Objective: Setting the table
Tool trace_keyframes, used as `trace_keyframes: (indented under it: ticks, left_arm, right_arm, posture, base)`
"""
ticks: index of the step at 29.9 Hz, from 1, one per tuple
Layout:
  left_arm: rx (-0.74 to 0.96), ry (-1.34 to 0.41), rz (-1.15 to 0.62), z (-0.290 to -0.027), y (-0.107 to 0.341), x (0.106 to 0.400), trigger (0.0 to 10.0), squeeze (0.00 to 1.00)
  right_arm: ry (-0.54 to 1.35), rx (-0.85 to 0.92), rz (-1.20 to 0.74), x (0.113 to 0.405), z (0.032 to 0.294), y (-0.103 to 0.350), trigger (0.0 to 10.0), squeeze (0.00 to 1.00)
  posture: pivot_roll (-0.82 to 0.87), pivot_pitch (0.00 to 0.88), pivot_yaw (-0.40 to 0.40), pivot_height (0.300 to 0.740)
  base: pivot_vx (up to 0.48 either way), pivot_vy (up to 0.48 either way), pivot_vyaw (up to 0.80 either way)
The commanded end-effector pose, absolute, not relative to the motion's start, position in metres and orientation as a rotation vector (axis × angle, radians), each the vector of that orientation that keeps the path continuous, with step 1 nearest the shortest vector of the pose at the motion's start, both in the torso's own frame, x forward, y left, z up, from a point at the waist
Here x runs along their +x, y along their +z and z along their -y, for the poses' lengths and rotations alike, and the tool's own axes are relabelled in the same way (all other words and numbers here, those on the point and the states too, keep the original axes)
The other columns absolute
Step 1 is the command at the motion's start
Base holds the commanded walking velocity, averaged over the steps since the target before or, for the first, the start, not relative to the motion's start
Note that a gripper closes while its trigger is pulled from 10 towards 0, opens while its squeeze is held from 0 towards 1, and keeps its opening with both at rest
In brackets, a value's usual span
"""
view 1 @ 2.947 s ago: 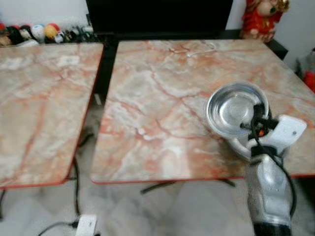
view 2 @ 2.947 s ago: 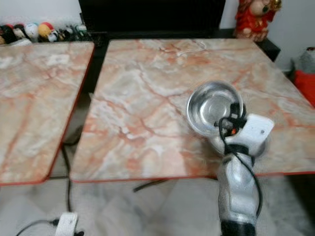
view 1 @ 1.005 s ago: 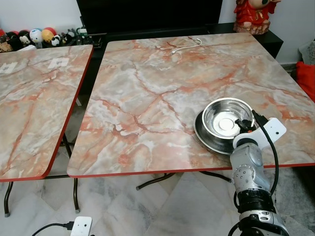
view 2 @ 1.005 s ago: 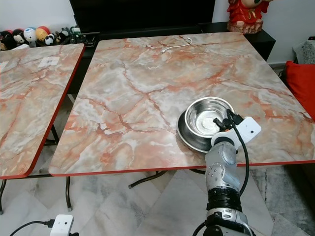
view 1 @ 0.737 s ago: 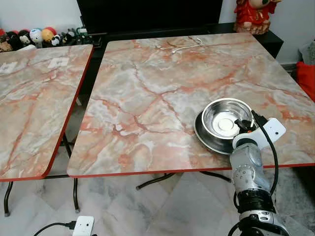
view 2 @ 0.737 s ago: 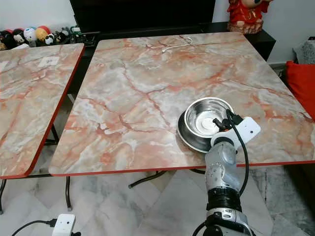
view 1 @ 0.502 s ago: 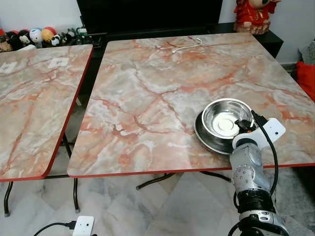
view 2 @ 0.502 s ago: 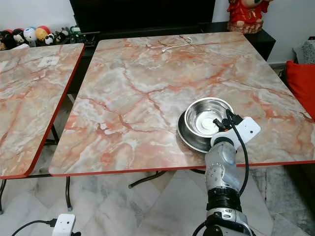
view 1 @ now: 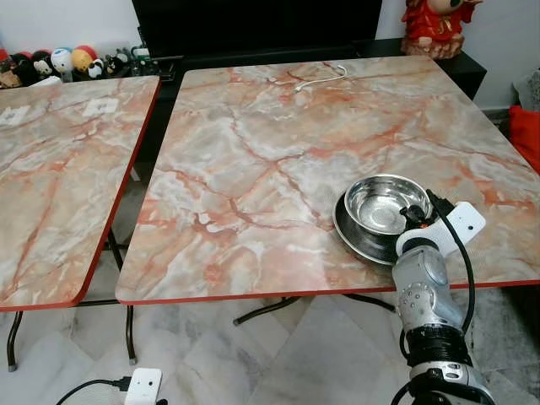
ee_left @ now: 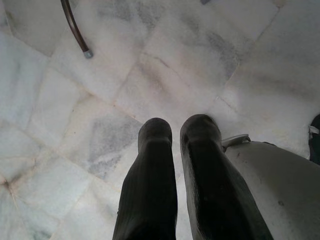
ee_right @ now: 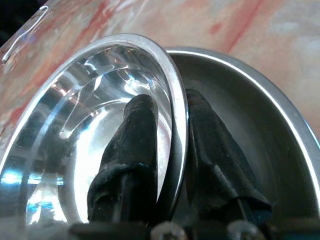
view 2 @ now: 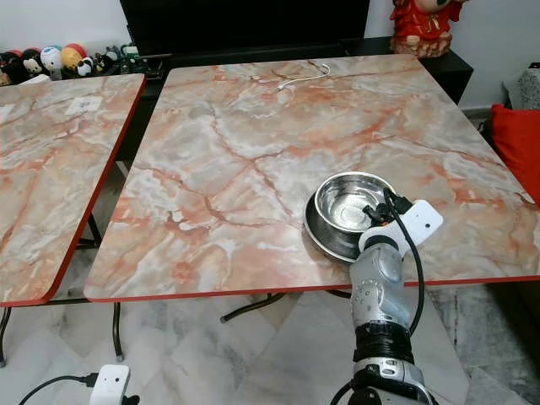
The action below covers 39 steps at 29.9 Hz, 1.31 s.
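Observation:
A shiny steel bowl (view 1: 381, 202) sits tilted inside a wider steel plate (view 1: 356, 239) near the front right of the marble table (view 1: 253, 152). My right gripper (view 1: 414, 216) is shut on the bowl's near rim. In the right wrist view one finger (ee_right: 131, 145) lies inside the bowl (ee_right: 80, 115) and the other outside it, over the plate (ee_right: 250, 115), with the rim pinched between them. My left gripper (ee_left: 176, 131) hangs idle over the tiled floor, its fingers pressed together and holding nothing.
A second marble table (view 1: 59, 160) stands to the left across a narrow gap. A white cable (view 1: 316, 78) lies at the far edge. A red figurine (view 1: 432, 18), small toys (view 1: 51, 61), a red cushion (view 1: 530, 126) and a floor power strip (view 1: 142, 386) surround the tables.
The bowl has been lowered into the plate and now sits slightly further left. The right gripper has moved down with it.

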State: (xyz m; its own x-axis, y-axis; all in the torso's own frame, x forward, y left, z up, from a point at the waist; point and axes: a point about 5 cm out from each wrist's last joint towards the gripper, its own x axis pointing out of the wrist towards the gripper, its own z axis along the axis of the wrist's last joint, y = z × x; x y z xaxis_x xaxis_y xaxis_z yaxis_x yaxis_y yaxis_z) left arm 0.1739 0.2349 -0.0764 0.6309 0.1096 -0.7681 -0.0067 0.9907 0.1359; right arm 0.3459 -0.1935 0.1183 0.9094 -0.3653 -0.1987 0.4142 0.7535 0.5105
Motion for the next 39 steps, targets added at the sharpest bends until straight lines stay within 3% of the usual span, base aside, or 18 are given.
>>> trace_keyframes:
  ticks: [1,16,39]
  left_arm:
    - [0.138,0.059,-0.89,-0.235,-0.077,0.172,10.0,0.0]
    - [0.137,0.051,-0.885,-0.233,-0.077,0.173,10.0,0.0]
    - [0.142,0.059,-0.901,-0.235,-0.078,0.171,10.0,0.0]
  right_arm:
    - [-0.415,0.569,-0.096,0.344,0.189,0.12,10.0,0.0]
    - [-0.497,0.536,-0.104,0.324,0.203,0.118,10.0,0.0]
    - [-0.385,0.535,-0.143,0.332,0.193,0.12,10.0,0.02]
  posture:
    - [-0.09,0.101,0.054,0.74]
    - [-0.1,0.097,0.049,0.74]
    - [-0.1,0.096,0.047,0.74]
  base:
    - [0.0,0.0,0.0]
    - [0.0,0.0,0.0]
    - [0.0,0.0,0.0]
